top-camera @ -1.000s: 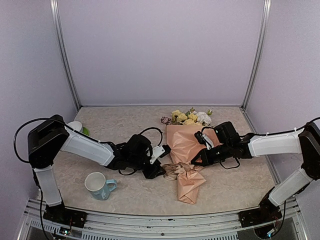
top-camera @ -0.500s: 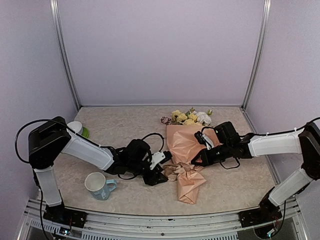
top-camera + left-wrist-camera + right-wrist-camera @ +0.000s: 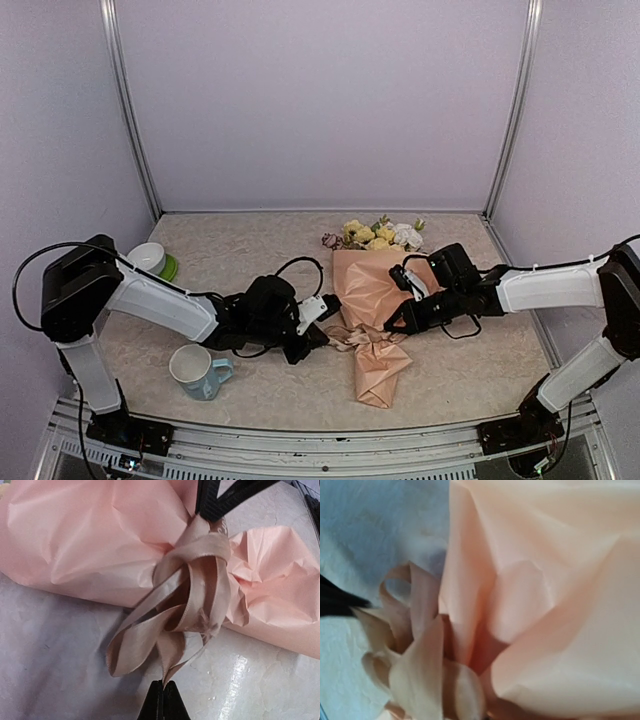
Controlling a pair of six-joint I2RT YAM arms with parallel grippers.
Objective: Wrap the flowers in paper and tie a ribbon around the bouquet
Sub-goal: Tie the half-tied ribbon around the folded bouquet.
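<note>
A pale marbled table (image 3: 470,370) fills the booth, with lilac walls behind. Nearest us stands a mug (image 3: 195,368), well apart from the work. Just beyond it the left gripper (image 3: 162,692) lies low, its jaws pressed together. The ribbon (image 3: 200,580) sends its loose tail down into their tips, so we take it to be pinched.

The ribbon sits in slack loops round the narrow waist of the bouquet (image 3: 372,300), whose paper (image 3: 90,540) is crumpled below the tie. The flowers (image 3: 378,235) poke out at the far end. Across it the right gripper (image 3: 395,324) is closed too, tips at the knot; whether it nips ribbon or paper we cannot tell.

We judge the wrapping done and the tying under way. Next we would draw the tail steadily away from the bouquet to cinch the loops without tearing the paper.
</note>
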